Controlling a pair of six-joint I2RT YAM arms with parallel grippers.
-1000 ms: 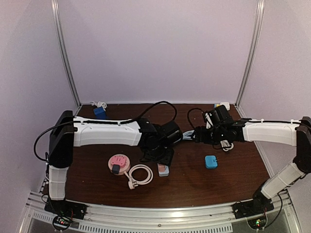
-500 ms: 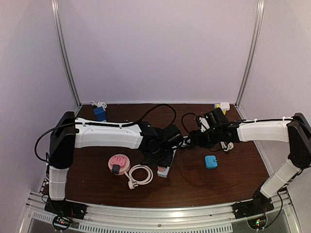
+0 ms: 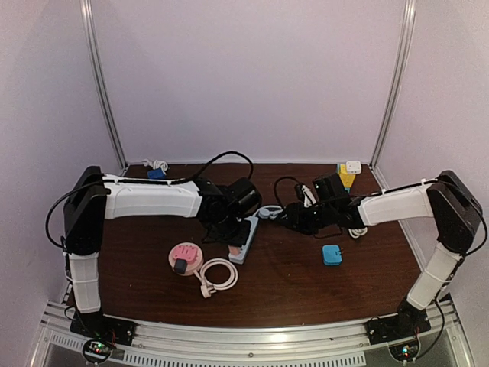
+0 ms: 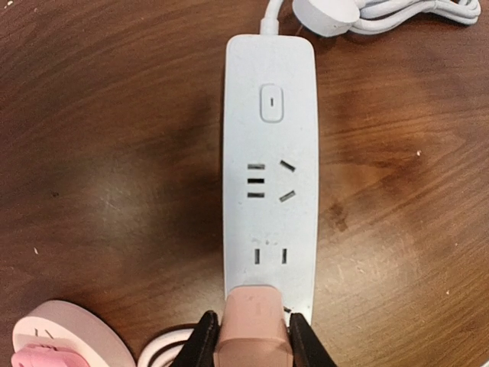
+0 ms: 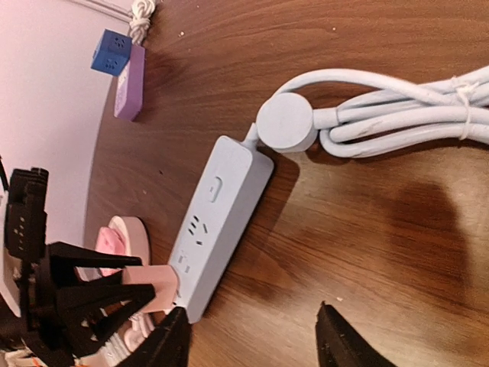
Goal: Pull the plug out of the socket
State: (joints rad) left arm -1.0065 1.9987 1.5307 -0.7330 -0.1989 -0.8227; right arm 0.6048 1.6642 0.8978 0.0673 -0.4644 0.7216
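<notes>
The socket is a white power strip [image 4: 269, 168] lying on the brown table, also seen in the top view [image 3: 244, 238] and the right wrist view [image 5: 218, 222]. A pink plug [image 4: 254, 336] sits in the strip's end outlet, far from the cable. My left gripper [image 4: 252, 317] is shut on the pink plug [image 5: 149, 287], one black finger on each side. My right gripper [image 5: 252, 310] hangs open above bare wood beside the strip, holding nothing. In the top view the right gripper [image 3: 286, 218] is just right of the strip's cable end.
The strip's bundled white cable [image 5: 397, 115] and round white plug [image 5: 286, 122] lie at its far end. A pink round socket [image 3: 186, 256] and a white cord coil [image 3: 218, 275] lie front left. A blue adapter [image 3: 331, 254] sits to the right, a blue cube [image 5: 111, 52] at the back.
My left gripper has shut on the pink plug, and the strip has shifted left and back with it. My right arm has reached leftward toward the strip.
</notes>
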